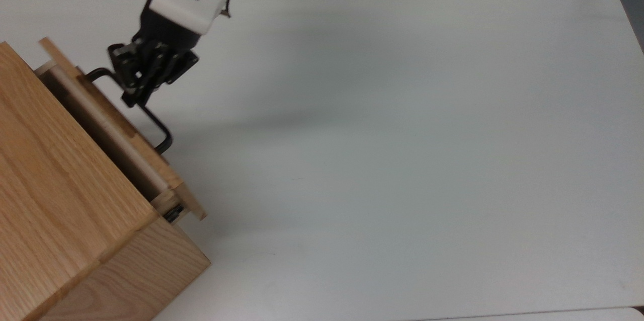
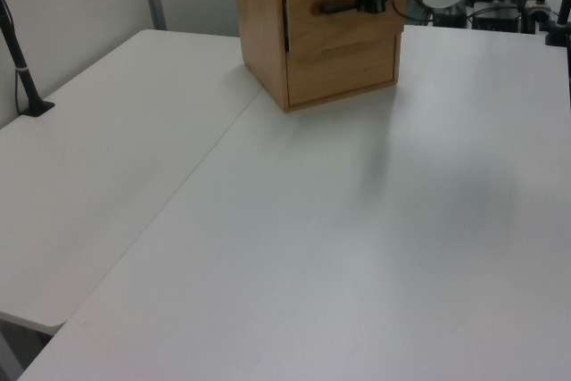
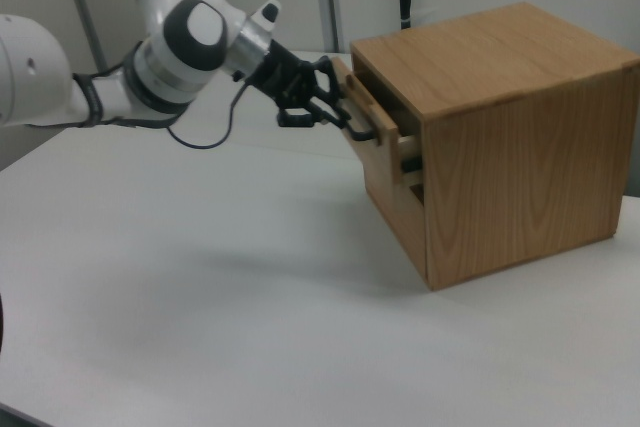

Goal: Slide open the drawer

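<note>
The gripper (image 1: 135, 93) is clamped on the black handle (image 1: 158, 130) of the drawer (image 1: 121, 135), which juts partway out of the wooden cabinet (image 1: 55, 200) at the table's (image 1: 402, 160) nine o'clock edge in the top view.

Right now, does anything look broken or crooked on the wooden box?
Nothing stands out. The drawer sticks partway out of the cabinet, straight and level, with the gripper shut on its black handle. The white table shows no spills or damage.
</note>
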You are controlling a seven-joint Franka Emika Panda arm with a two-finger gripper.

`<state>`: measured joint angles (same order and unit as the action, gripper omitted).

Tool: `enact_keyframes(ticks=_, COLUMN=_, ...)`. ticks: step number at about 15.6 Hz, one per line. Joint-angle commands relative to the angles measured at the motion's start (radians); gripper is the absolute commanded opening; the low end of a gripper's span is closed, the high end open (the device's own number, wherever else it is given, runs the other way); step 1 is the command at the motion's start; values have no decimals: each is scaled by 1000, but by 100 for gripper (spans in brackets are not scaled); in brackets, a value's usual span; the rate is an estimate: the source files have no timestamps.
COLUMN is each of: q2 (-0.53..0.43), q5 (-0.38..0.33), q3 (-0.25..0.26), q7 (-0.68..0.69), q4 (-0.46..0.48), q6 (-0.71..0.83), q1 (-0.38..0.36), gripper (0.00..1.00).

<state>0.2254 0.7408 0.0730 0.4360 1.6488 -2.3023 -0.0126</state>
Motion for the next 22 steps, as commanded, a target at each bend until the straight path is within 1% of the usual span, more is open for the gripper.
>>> enact_keyframes(ticks=1, q2=-116, q5=16, q3=-4, q7=-49, q4=81, q6=30, q1=-75, gripper=5)
enact_keyframes(ticks=4, q2=-150, q5=9, q3=-4, q7=-57, q4=109, q6=87, q1=-113, gripper=5)
enact_keyframes(ticks=7, q2=-173, q5=5, q3=-6, q7=-59, q4=115, q6=136, q1=-144, gripper=5)
enact_keyframes(ticks=11, q2=-207, q5=-55, q3=-6, q7=-59, q4=114, q6=201, q1=-185, gripper=6)
enact_keyframes(ticks=13, q2=-210, q5=-69, q3=-6, q7=-59, q4=114, q6=231, q1=-207, gripper=6)
enact_keyframes(ticks=16, q2=-213, q5=-92, q3=-7, q7=-59, q4=111, q6=245, q1=-213, gripper=8)
enact_keyframes(ticks=19, q2=-221, q5=-96, q3=-12, q7=-59, q4=111, q6=251, q1=-213, gripper=10)
enact_keyframes(ticks=20, q2=-221, q5=-96, q3=-13, q7=-59, q4=111, q6=251, q1=-213, gripper=12)
enact_keyframes(ticks=21, q2=-221, q5=-98, q3=-13, q7=-59, q4=111, q6=251, q1=-213, gripper=23)
enact_keyframes(ticks=22, q2=-221, q5=-112, q3=-13, q7=-59, q4=109, q6=251, q1=-213, gripper=38)
